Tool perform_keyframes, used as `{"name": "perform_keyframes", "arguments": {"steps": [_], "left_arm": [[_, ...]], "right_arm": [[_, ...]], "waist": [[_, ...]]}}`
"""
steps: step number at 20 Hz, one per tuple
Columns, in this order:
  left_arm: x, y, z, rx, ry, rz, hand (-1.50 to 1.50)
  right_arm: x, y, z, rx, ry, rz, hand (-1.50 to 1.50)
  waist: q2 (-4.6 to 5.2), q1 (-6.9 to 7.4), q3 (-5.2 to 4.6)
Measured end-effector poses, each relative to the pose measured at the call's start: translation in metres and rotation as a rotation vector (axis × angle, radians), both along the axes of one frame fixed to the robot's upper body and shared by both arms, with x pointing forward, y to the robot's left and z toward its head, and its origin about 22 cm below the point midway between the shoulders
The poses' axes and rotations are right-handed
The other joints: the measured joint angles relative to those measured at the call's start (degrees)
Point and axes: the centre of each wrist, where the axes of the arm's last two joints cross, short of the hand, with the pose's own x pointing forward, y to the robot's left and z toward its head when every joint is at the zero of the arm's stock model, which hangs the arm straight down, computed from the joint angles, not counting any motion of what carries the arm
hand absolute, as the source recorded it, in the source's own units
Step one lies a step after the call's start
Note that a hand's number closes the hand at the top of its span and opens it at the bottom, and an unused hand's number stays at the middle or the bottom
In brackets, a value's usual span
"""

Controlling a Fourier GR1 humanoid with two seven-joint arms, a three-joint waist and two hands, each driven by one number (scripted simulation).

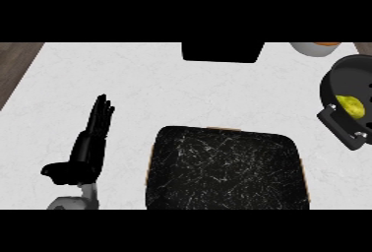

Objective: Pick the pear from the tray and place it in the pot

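Yellow-green, the pear (pixel 351 105) lies inside the pot (pixel 335 78) at the counter's right edge, well apart from the black tray (pixel 225 170), so we judge placement done. Our left hand (pixel 87 147) rests with fingers straight and together, holding nothing; our right hand is out of view and should withdraw without nudging the pot.

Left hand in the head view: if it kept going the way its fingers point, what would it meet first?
Probably nothing: the open left hand points up the view over bare counter; the black object at the far edge lies off to the right.
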Motion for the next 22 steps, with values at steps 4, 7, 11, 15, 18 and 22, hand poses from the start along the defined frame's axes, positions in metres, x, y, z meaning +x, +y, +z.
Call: {"name": "perform_keyframes", "arguments": {"steps": [4, 7, 11, 15, 18, 22], "left_arm": [[0.003, -0.001, 0.0, -0.002, 0.002, 0.001, 0.0], [0.003, -0.001, 0.001, -0.004, 0.001, 0.005, 0.0], [-0.001, 0.001, -0.001, -0.006, 0.005, 0.009, 0.0], [-0.001, 0.003, -0.001, -0.002, 0.003, 0.008, 0.0], [-0.002, 0.0, -0.001, -0.004, -0.002, -0.001, 0.0], [-0.003, -0.001, 0.0, -0.002, -0.009, -0.01, 0.0]], "right_arm": [[0.0, -0.002, -0.003, 0.136, -0.009, 0.053, -1.5], [0.002, -0.003, 0.001, 0.31, -0.117, 0.072, -1.5], [0.002, -0.008, 0.006, 0.559, -0.277, 0.068, -1.5], [-0.011, -0.025, 0.01, 0.727, -0.358, 0.026, -1.5], [-0.02, -0.036, 0.013, 0.79, -0.395, -0.016, -1.5], [-0.032, -0.052, 0.024, 0.843, -0.454, -0.044, -1.5]], "waist": [[0.02, -0.07, 0.07], [-0.14, -0.46, 0.14], [-0.26, -0.65, 0.19], [0.04, -0.49, 0.19], [0.23, -0.06, 0.21], [0.38, 0.3, 0.27]]}}
